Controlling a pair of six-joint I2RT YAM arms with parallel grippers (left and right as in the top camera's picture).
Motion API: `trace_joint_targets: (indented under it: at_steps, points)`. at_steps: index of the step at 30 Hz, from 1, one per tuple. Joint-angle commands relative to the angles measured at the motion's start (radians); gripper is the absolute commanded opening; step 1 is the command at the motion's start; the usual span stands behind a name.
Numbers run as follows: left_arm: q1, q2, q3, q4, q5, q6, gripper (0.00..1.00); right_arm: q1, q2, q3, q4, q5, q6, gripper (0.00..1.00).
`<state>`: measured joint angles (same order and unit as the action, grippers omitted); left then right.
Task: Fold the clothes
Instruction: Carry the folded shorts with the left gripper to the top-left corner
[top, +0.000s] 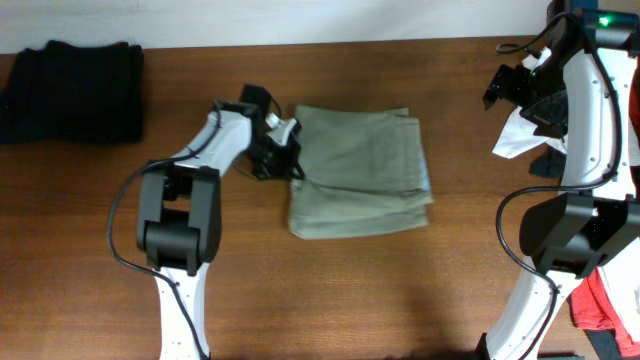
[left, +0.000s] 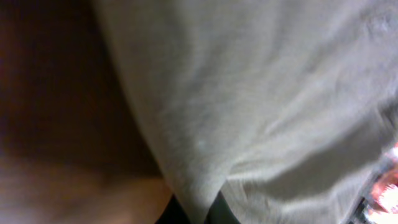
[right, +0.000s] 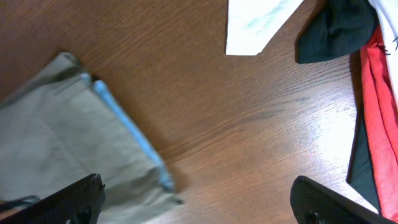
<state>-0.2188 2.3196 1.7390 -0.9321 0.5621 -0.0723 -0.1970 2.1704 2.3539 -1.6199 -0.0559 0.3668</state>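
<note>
The khaki grey-green garment (top: 360, 170) lies folded into a rough rectangle in the middle of the table. My left gripper (top: 290, 160) is at its left edge. In the left wrist view the khaki cloth (left: 261, 106) fills the frame and a fold of it runs down between my dark fingertips (left: 198, 214), so the gripper is shut on the cloth. My right gripper (top: 510, 85) is raised at the far right, open and empty; its two fingers (right: 199, 202) stand wide apart over bare wood, with the khaki garment's corner (right: 62, 137) at the left.
A dark folded garment (top: 72, 90) lies at the far left. White (top: 518, 135), dark and red (top: 600, 300) clothes are heaped at the right edge; they also show in the right wrist view as white cloth (right: 255, 25), dark cloth (right: 339, 28) and red cloth (right: 376, 112).
</note>
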Motion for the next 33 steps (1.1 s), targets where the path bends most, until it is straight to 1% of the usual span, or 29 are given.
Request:
trace_joint_targets:
  at_steps: [1, 3, 4, 7, 8, 9, 11, 13, 16, 19, 24, 30, 33]
  points:
    - [0.1, 0.021, 0.15, -0.025, -0.254, 0.069, 0.01, -0.006, 0.004, -0.002, 0.001, 0.012, 0.005, 0.99]
    - [0.134, 0.021, 0.218, -0.033, -0.32, 0.141, 0.01, -0.006, 0.004, -0.002, 0.0, 0.013, 0.005, 0.99]
    - [0.158, 0.021, 0.258, -0.032, -0.392, 0.175, 0.01, -0.006, 0.004, -0.002, 0.0, 0.013, 0.005, 0.99]
    - [0.194, 0.021, 0.312, -0.022, -0.497, 0.237, 0.01, -0.006, 0.004, -0.002, 0.0, 0.012, 0.005, 0.98]
    - [0.216, 0.021, 0.338, -0.008, -0.555, 0.259, 0.01, -0.006, 0.004, -0.002, 0.0, 0.013, 0.005, 0.98]
    - [0.23, 0.021, 0.353, 0.003, -0.585, 0.259, 0.01, -0.006, 0.004, -0.002, 0.0, 0.013, 0.005, 0.99]
    - [0.262, 0.021, 0.386, 0.026, -0.596, 0.282, 0.01, -0.006, 0.004, -0.002, 0.0, 0.012, 0.005, 0.99]
    - [0.294, 0.021, 0.423, 0.042, -0.6, 0.331, 0.01, -0.006, 0.004, -0.002, 0.0, 0.013, 0.005, 0.99]
    - [0.338, 0.021, 0.482, 0.062, -0.685, 0.38, 0.01, -0.006, 0.004, -0.002, 0.001, 0.013, 0.005, 0.99]
    - [0.377, 0.021, 0.53, 0.097, -0.696, 0.44, 0.01, -0.006, 0.004, -0.002, 0.001, 0.013, 0.005, 0.99]
    - [0.42, 0.021, 0.591, 0.16, -0.755, 0.522, 0.01, -0.006, 0.004, -0.002, 0.0, 0.013, 0.005, 0.99]
    - [0.437, 0.021, 0.592, 0.243, -0.805, 0.564, 0.01, -0.006, 0.004, -0.002, 0.0, 0.013, 0.005, 0.99]
    - [0.439, 0.021, 0.592, 0.314, -0.924, 0.571, 0.01, -0.006, 0.004, -0.002, 0.0, 0.013, 0.005, 0.99]
